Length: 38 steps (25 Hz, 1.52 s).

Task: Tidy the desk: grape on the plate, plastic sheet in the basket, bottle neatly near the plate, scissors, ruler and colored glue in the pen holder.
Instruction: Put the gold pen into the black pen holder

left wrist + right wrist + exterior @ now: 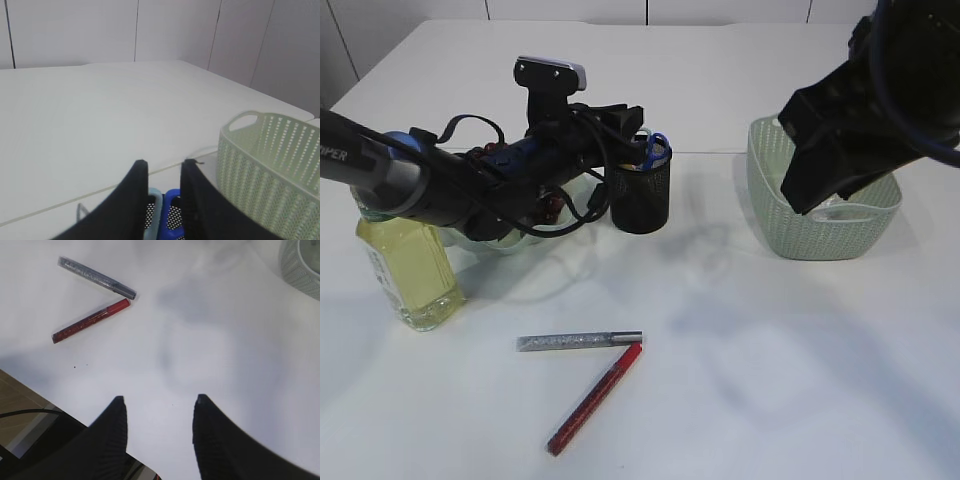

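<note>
Glue sticks, the silver one (578, 342) and the red one (594, 398), lie touching on the counter (770, 380); light, slick, we would pinch midshaft. Right tool (159, 402) apart, empty; left tool (162, 167) slightly parted above the scissors (172, 200) in the pen holder (640, 200).

The white bench (75, 115) spreads ahead of the left tool (164, 161) and ends at pale wall panels (175, 30) beyond. Down-left of the right tool (160, 398), brown wooden floor (15, 392) shows past the bench edge.
</note>
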Each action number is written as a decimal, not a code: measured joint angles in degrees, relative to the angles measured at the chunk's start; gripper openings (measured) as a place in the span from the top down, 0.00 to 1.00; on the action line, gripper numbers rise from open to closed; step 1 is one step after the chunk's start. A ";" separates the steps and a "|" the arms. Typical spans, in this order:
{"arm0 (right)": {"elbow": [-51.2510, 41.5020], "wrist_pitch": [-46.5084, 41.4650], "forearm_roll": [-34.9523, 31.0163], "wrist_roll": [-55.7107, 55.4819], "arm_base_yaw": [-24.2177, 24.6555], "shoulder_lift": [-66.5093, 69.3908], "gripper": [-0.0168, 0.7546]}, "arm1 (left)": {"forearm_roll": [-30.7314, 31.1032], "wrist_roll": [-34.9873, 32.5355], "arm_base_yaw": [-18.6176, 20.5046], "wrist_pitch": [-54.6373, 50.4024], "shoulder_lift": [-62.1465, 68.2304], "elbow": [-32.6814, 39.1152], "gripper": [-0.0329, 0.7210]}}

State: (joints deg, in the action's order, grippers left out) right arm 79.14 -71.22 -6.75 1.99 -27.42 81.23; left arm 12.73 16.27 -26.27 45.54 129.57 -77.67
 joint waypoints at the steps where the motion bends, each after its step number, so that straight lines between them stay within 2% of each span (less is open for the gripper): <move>1: 0.00 0.00 0.00 0.00 0.00 0.00 0.53 | 0.00 0.00 0.00 0.00 0.00 0.00 0.73; 10: 0.00 0.00 0.22 0.08 0.00 0.00 0.53 | 0.90 0.00 0.00 -3.40 -2.14 0.00 0.71; 20: 0.00 0.00 0.22 0.08 0.00 0.00 0.53 | 8.40 0.32 0.00 -13.95 -11.20 0.00 0.70; 30: 0.00 0.00 0.12 0.08 0.00 0.00 0.53 | 12.29 2.73 -0.26 -35.33 -18.80 0.00 0.70; 38: 0.00 0.00 0.02 0.08 0.00 0.00 0.53 | 13.96 2.73 -4.23 -53.49 -24.13 0.00 0.69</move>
State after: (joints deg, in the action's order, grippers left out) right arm 79.14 -71.22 -6.74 2.07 -27.42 81.23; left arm 26.69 19.00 -30.50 -7.95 105.44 -77.67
